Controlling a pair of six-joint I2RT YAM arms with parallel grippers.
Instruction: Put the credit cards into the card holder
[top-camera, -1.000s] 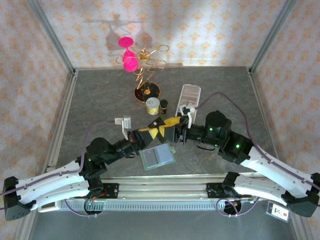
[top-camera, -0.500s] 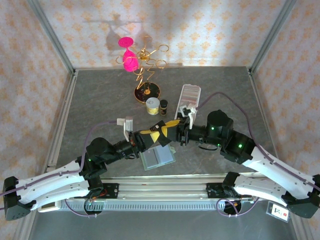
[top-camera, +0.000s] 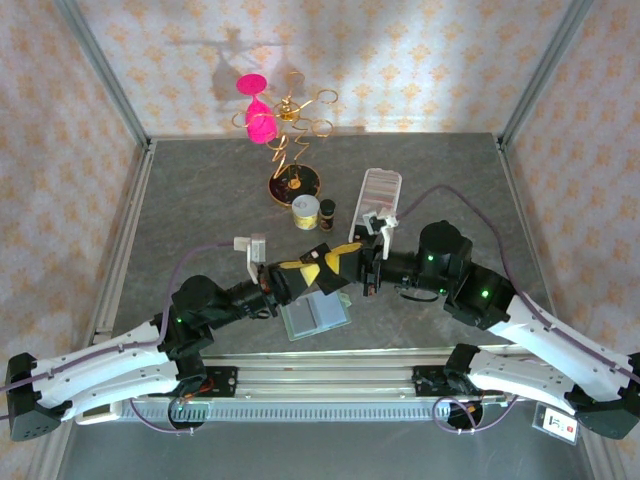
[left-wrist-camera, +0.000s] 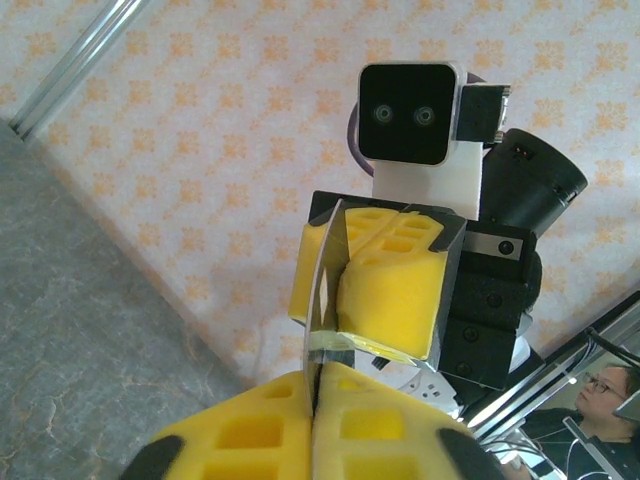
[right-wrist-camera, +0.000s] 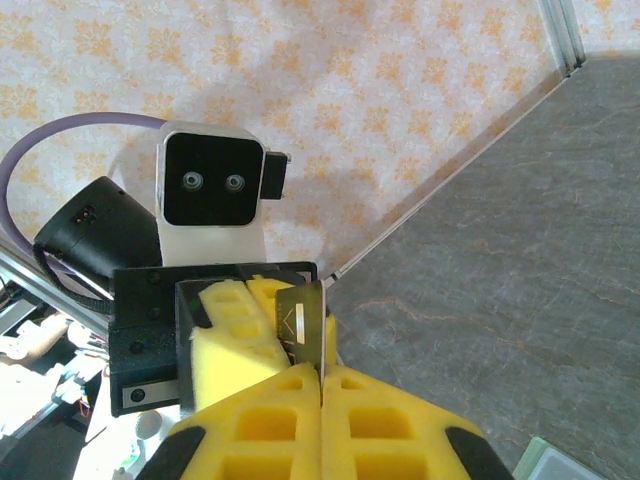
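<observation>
- The left arm (top-camera: 110, 365) reaches from the near-left corner of the table (top-camera: 200, 190) towards its centre, forearm low and wrist pointing right and slightly away.
- The left gripper (top-camera: 303, 272) is raised above the table at centre. In the left wrist view its yellow pads (left-wrist-camera: 250, 430) stand narrow, close against both faces of one credit card (left-wrist-camera: 325, 290). It cannot be told whether they press on it.
- The credit card is held roughly flat between the two grippers, clear of the table surface. Its left end sits in the left gripper (left-wrist-camera: 313, 395) and its right end in the right gripper.
- The card holder (top-camera: 315, 312) lies open and flat on the table, just below and in front of the two grippers, touching neither.
- The right gripper (top-camera: 342, 254) faces the left one tip to tip. In the right wrist view its pads (right-wrist-camera: 260, 425) are closed flat onto the credit card (right-wrist-camera: 303, 322).
- The right arm (top-camera: 540, 335) comes in from the near-right corner, elbow bent, wrist pointing left.
- The remaining credit cards (top-camera: 380, 187) sit as a packed row in a clear tray (top-camera: 383, 172), behind the right gripper and well apart from the card holder.
</observation>
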